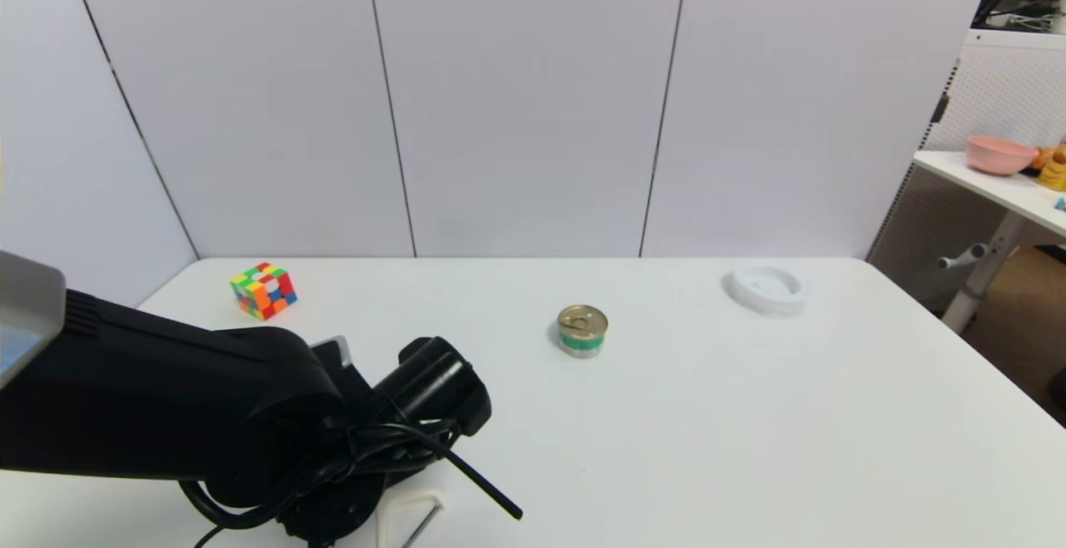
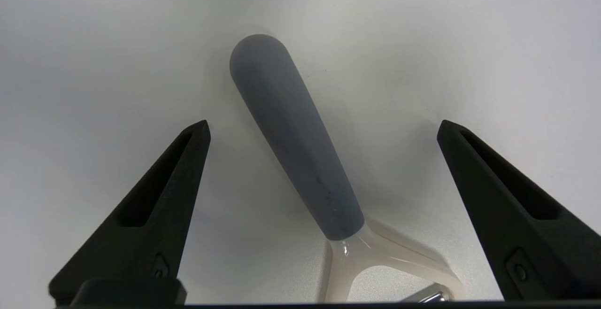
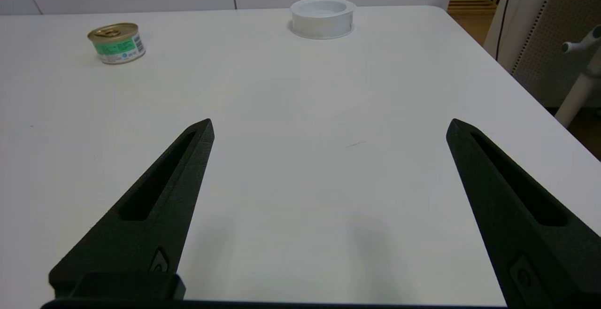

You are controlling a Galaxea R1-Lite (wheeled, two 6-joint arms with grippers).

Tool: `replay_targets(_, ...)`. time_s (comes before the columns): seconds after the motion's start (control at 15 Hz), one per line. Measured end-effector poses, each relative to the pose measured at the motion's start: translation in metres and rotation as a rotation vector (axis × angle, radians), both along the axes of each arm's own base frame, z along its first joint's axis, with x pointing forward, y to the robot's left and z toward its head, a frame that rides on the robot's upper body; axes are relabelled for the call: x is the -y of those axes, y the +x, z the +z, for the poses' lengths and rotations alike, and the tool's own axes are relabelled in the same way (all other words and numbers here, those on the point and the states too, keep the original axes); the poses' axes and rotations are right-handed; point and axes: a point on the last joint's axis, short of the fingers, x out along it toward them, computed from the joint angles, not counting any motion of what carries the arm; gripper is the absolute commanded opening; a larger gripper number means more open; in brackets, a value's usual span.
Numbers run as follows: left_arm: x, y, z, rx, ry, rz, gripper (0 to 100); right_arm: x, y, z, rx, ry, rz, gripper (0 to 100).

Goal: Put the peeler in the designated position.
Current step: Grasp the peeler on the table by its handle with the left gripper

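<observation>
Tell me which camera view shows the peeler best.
The left wrist view: the peeler lies on the table between the open left gripper, handle and forked head visible. The head view shows only its cream head under the arm. The right wrist view shows none.

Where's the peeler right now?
The peeler lies flat on the table's near-left edge, between the open left end effector's fingers, under the left arm in the head view.

Colour cube (image 1: 263,290) far left; tin can (image 1: 582,331) centre; white dish (image 1: 769,288), possibly tape roll.
</observation>
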Motion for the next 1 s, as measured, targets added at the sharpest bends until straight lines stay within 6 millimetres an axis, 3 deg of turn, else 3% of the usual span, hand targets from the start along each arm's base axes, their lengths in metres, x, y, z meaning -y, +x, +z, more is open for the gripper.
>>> replay_targets(0.2, 0.0004, 0.0003, -0.0014, 0.000, -0.005, 0.011, 100, 0.0000, 0.0000, 0.0000, 0.000, 0.000, 0.000, 100)
replay_targets(0.27, 0.0005, 0.0003, -0.0016, 0.000, -0.005, 0.013, 0, 0.0000, 0.0000, 0.0000, 0.000, 0.000, 0.000, 100)
replay_targets(1.0, 0.0009, 0.0007, -0.0041, -0.003, -0.006, 0.025, 0, 0.0000, 0.0000, 0.0000, 0.000, 0.000, 0.000, 100)
